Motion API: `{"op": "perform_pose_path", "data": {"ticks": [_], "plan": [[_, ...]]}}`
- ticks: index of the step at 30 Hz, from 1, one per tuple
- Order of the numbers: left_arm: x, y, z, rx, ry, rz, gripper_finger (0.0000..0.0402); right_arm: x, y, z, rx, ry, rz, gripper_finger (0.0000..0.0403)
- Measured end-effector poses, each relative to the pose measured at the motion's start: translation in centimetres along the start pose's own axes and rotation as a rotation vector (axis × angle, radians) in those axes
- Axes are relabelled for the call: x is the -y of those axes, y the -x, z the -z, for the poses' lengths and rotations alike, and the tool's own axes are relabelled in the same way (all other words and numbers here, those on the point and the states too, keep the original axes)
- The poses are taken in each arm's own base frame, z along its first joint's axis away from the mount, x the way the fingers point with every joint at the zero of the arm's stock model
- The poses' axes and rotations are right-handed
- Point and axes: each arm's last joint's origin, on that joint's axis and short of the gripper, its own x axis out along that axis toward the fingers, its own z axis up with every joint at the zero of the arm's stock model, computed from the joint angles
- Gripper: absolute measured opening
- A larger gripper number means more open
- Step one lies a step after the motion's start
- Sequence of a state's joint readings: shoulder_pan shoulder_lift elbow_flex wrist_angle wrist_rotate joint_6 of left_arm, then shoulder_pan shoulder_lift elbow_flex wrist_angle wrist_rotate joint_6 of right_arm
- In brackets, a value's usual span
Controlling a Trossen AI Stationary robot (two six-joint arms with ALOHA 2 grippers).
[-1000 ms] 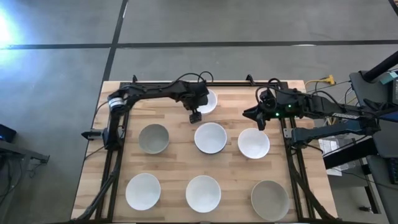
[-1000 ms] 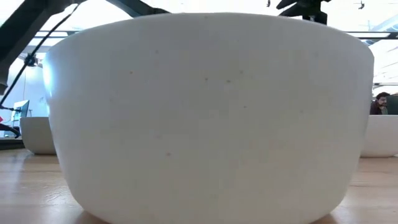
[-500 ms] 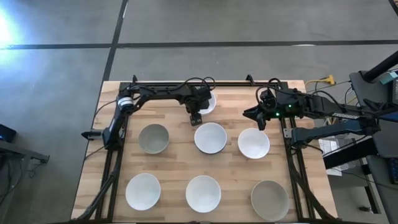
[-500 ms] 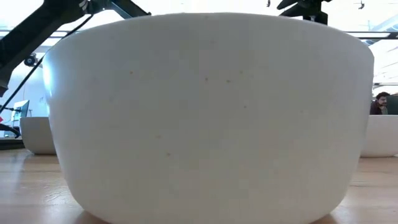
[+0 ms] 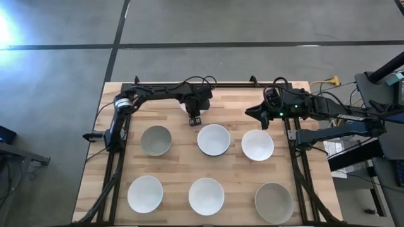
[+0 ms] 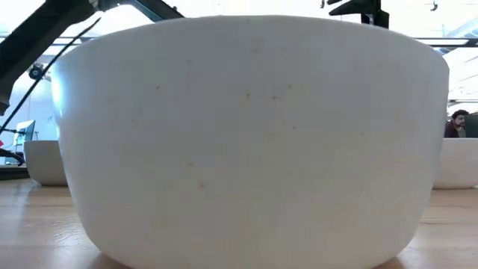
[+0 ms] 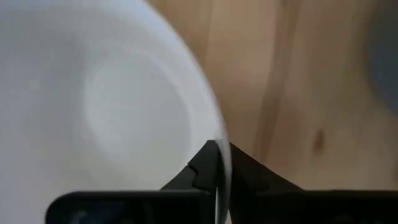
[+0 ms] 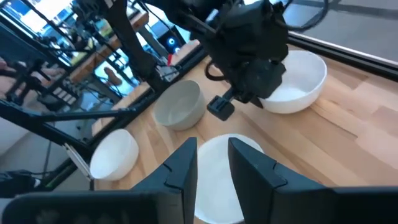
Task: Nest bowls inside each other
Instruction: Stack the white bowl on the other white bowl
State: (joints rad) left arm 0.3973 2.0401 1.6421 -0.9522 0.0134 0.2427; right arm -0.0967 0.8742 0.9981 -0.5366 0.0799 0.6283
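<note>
A white bowl (image 8: 297,79) stands at the table's far middle, and my left gripper (image 7: 217,171) is shut on its rim. In the high view the left wrist hides most of this bowl, and the gripper (image 5: 195,118) shows at the bowl's near side. Six more bowls stand in two rows: grey-beige (image 5: 156,140), white (image 5: 213,139), white (image 5: 257,145), then white (image 5: 145,193), white (image 5: 206,195) and grey-beige (image 5: 273,202). My right gripper (image 5: 257,117) hovers nearly shut past the right white bowl, holding nothing. My left gripper pinches the far bowl's rim (image 7: 221,146) on the bowl's near side, with one finger (image 7: 198,175) inside the bowl and the other outside. The fingers come from above, pointing down. In the right wrist view the bowl stands upright with its base on the wood.
The near middle bowl (image 6: 246,134) fills the low view and hides most of the table behind it. Black frame rails (image 5: 117,157) run along the table's left, right and far sides. A person (image 6: 457,124) sits in the room beyond.
My left gripper has shifted a little toward the table's left edge over the far bowl and has shut on its rim. The wrist now hides the bowl in the high view. My right gripper has drawn slightly toward the far edge.
</note>
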Motion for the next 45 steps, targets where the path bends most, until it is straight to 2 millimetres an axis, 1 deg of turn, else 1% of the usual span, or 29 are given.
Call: {"op": "perform_pose_path", "data": {"ticks": [3,5,7,9,12,15,17,20,22,24,27,30,34,36,40,42,45], "plan": [[0.2,2.8,0.4,0.04,-0.001,-0.01,0.0001,-0.1,0.0,-0.1,0.007,-0.001,-0.005,0.0086],[0.5,5.3,0.8,0.09,-0.004,-0.024,0.0001,-0.1,-0.1,-0.1,0.012,-0.001,-0.009,0.0086],[1.0,8.3,1.3,0.17,-0.014,-0.036,0.0001,-0.2,-0.2,-0.2,0.019,0.0,-0.009,0.0086],[1.9,11.2,1.8,0.273,-0.037,-0.024,0.0,-0.2,-0.5,-0.3,0.036,0.005,0.009,0.0086],[3.6,14.7,2.6,0.459,-0.097,0.085,0.0,-0.1,-0.9,-0.4,0.053,0.005,0.037,0.0086],[5.5,17.1,3.2,0.619,-0.179,0.162,0.0,-0.1,-1.3,-0.4,0.06,0.006,0.055,0.0086],[7.2,18.1,3.5,0.694,-0.25,0.161,0.0,-0.2,-1.6,-0.5,0.068,0.005,0.049,0.0086],[10.0,17.9,3.9,0.682,-0.399,0.095,0.0,-0.2,-1.9,-0.5,0.061,0.007,0.054,0.0086],[11.7,17.2,3.9,0.638,-0.501,0.016,0.0,-0.2,-2.1,-0.4,0.054,0.01,0.058,0.0086],[13.1,16.5,3.6,0.616,-0.567,-0.009,0.0,-0.1,-1.9,-0.3,0.048,0.011,0.063,0.0086],[14.0,14.9,3.0,0.565,-0.589,0.01,0.0,-0.1,-1.2,-0.4,0.063,0.009,0.055,0.0086],[14.7,13.4,2.4,0.491,-0.612,0.025,0.0,0.1,-0.2,-0.4,0.086,0.009,0.09,0.0086],[15.7,12.7,1.2,0.481,-0.649,0.097,0.0,0.6,1.1,0.0,0.065,0.007,0.128,0.0086],[16.3,12.5,0.5,0.475,-0.686,0.099,0.0,0.9,1.6,0.3,0.055,-0.001,0.153,0.0086],[17.3,11.3,-0.5,0.399,-0.752,0.106,0.0,1.2,2.4,0.5,0.051,-0.021,0.161,0.0086],[17.7,10.4,-0.8,0.326,-0.775,0.121,0.0,1.2,2.7,0.5,0.052,-0.021,0.161,0.0086],[18.2,8.5,-1.1,0.169,-0.789,0.125,0.0,1.2,2.8,0.5,0.054,-0.023,0.159,0.0086]]}}
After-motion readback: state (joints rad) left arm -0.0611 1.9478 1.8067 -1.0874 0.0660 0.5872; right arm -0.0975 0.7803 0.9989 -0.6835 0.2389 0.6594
